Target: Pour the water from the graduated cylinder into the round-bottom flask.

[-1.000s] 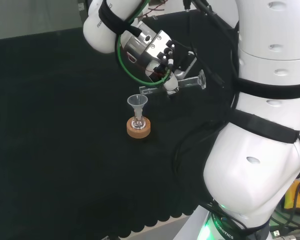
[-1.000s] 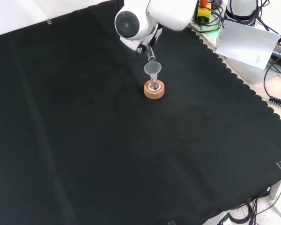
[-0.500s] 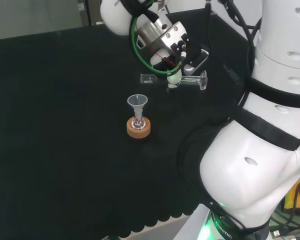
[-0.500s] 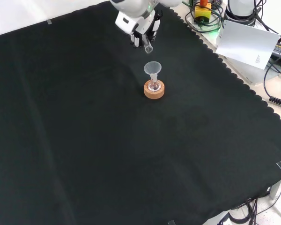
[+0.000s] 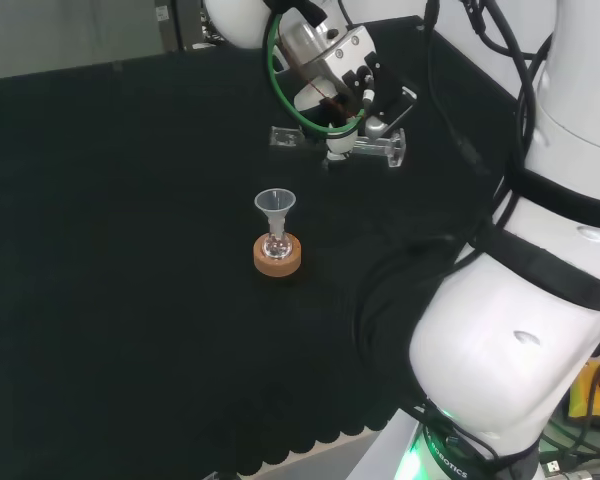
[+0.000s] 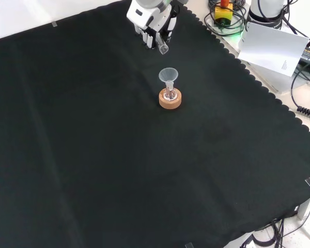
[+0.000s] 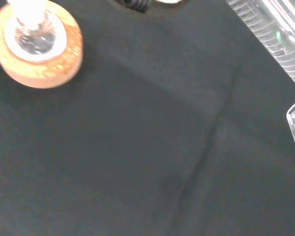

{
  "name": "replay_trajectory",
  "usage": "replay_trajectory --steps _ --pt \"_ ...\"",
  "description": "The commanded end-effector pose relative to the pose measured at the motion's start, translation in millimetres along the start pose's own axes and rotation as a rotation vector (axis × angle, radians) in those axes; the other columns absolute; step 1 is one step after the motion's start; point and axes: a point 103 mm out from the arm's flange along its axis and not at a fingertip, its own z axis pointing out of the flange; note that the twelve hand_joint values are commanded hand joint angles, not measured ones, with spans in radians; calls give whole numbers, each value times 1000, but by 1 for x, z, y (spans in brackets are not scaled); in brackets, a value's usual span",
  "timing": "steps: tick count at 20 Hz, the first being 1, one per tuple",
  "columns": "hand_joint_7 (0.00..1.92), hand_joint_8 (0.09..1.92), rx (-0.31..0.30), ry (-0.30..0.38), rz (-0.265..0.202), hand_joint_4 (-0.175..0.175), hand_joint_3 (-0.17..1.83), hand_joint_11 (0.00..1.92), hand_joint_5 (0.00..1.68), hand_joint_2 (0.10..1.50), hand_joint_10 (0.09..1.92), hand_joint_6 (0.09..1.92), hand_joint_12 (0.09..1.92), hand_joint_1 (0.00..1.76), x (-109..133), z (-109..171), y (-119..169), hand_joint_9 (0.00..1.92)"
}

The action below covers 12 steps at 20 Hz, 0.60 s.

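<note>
robot hand (image 5: 352, 88) – fingers curled round graduated cylinder (image 5: 378, 150) | cylinder lying near-horizontal – mouth left, head view

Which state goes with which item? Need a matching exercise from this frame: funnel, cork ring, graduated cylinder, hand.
Items:
1. funnel
2. cork ring
3. graduated cylinder
4. hand

States:
A. lies about level in the air, away from the flask
B. curled round clear glassware
C. stands in the flask's neck
D. sits on the black cloth under the flask

Pairs: 1-C, 2-D, 3-A, 4-B
</note>
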Motion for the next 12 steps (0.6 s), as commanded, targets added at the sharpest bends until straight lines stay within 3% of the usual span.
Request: replay_trajectory --steps 1,4,12 --pt "1116 805 -128 220 -40 -138 2 1209 1074 1064 87 869 730 1273 -1 11 21 1475" --pt "1096 848 -151 246 -41 -172 4 1208 1061 1069 87 876 731 1276 -1 11 26 1475" --pt "1092 856 -248 324 -22 -175 3 1209 1058 1070 87 880 733 1276 -9 9 31 1475"
